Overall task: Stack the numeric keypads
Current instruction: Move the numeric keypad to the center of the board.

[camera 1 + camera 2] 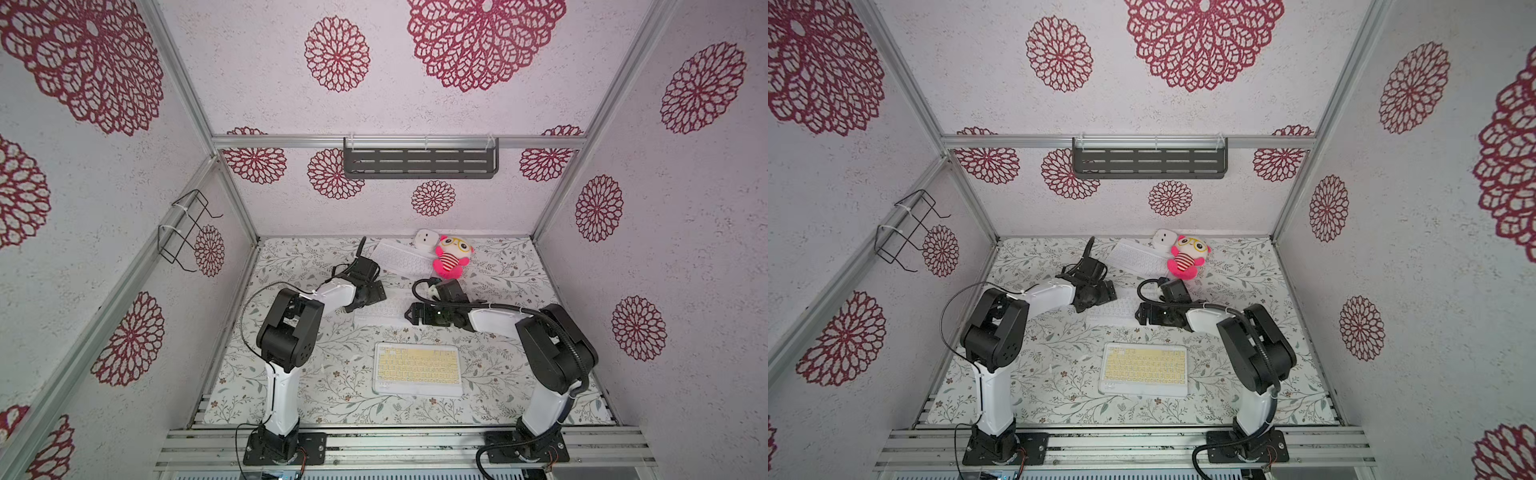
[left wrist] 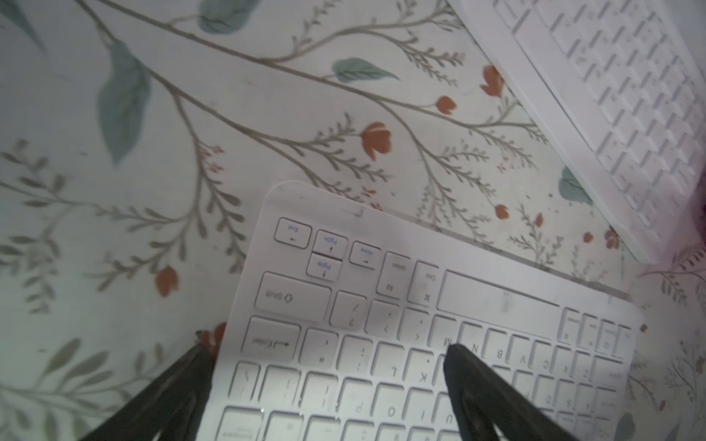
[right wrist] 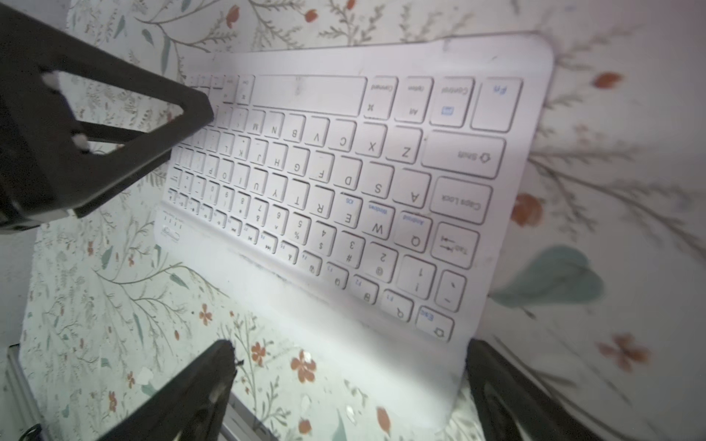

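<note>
Evenly flanked, the central white keypad point(image 1: 380, 309) lay long-axis 9 to 3 o'clock, the left end effector point(image 2: 327, 346) at 9 and right end effector point(image 3: 349, 345) at 3, both released.

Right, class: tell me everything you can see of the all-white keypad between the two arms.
The white keypad is a thin, plastic-looking slab with rounded corners and low white keys lettered grey, a few blue. It lies keys up on the floral mat mid-table. The open left pincer straddles one short end, one finger above the M key; the open right pincer sits at the opposite end, by the Esc corner. Whether either touches it is unclear.
</note>
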You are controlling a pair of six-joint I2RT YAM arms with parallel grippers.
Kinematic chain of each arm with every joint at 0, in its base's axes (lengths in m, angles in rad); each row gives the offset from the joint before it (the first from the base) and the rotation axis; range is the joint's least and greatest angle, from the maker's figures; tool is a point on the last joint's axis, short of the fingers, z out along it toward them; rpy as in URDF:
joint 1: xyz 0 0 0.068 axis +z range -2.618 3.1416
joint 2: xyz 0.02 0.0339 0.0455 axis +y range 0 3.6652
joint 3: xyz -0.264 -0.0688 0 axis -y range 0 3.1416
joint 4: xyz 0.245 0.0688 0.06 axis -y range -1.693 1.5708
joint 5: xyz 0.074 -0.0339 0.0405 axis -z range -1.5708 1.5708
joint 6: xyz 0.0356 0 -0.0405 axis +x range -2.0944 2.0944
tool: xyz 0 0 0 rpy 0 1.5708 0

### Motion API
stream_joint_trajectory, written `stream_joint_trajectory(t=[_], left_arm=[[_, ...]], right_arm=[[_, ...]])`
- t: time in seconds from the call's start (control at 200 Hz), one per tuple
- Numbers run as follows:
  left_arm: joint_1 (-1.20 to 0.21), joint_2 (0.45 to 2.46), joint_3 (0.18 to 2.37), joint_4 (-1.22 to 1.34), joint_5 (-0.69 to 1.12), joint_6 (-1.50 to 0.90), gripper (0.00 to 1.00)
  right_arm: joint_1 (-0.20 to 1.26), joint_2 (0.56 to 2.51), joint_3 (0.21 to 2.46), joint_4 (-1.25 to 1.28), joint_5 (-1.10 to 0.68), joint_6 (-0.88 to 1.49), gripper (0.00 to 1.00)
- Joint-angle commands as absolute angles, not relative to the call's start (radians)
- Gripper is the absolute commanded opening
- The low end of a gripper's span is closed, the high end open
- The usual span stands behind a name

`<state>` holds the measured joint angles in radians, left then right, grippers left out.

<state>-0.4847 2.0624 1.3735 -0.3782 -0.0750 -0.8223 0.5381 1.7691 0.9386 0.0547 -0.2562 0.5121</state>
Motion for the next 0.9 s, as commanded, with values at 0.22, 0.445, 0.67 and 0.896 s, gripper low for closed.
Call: stream_joint_trajectory(t=[0.22, 0.445, 0.67, 0.896], left_arm=[[-0.663, 2.100, 1.276, -0.369, 0.216, -0.953, 0.98], [-0.663, 2.059, 1.283, -0.460, 0.100, -0.916, 0.97], [-0.661, 2.092, 1.336, -0.515, 0.032, -0.885, 0.97], [-0.657, 2.106, 1.349, -0.520, -0.001, -0.885, 0.97]], right_arm=[[0.539, 1.700, 0.863, 0.061, -0.217, 0.555, 0.97], [0.502, 1.659, 0.878, -0.012, -0.102, 0.529, 0.98], [0.486, 1.735, 0.936, -0.030, -0.018, 0.484, 0.98], [0.449, 1.822, 0.990, 0.019, 0.034, 0.446, 0.98]])
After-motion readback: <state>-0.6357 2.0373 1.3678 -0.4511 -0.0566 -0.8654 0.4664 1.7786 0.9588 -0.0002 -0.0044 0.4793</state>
